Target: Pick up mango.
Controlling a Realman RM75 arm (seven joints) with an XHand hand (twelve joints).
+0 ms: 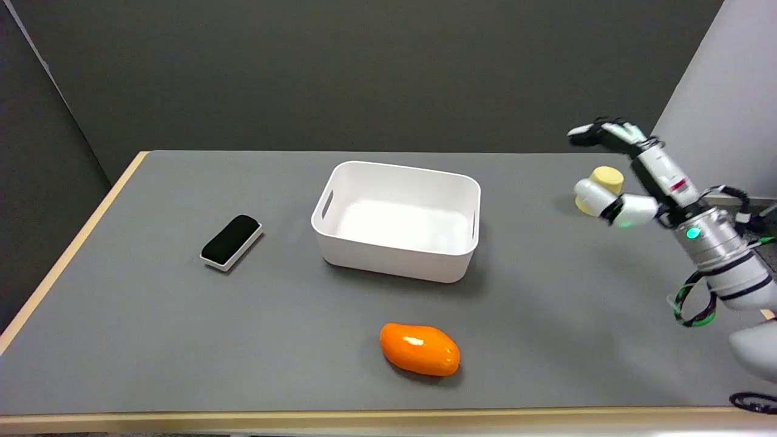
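A: so where's the mango (419, 349) at?

B: lying on its side on the grey table (152, 340), close to the near edge, a bit right of middle. Nothing's touching it.

A: and the right hand (631, 182)?

B: up in the air over the right edge, well apart from the mango. Fingers spread, holding nothing. There's a yellow cup (601, 184) right behind it.

A: anything else?

B: white bin (397, 255) mid-table, black eraser (231, 241) toward the left edge.
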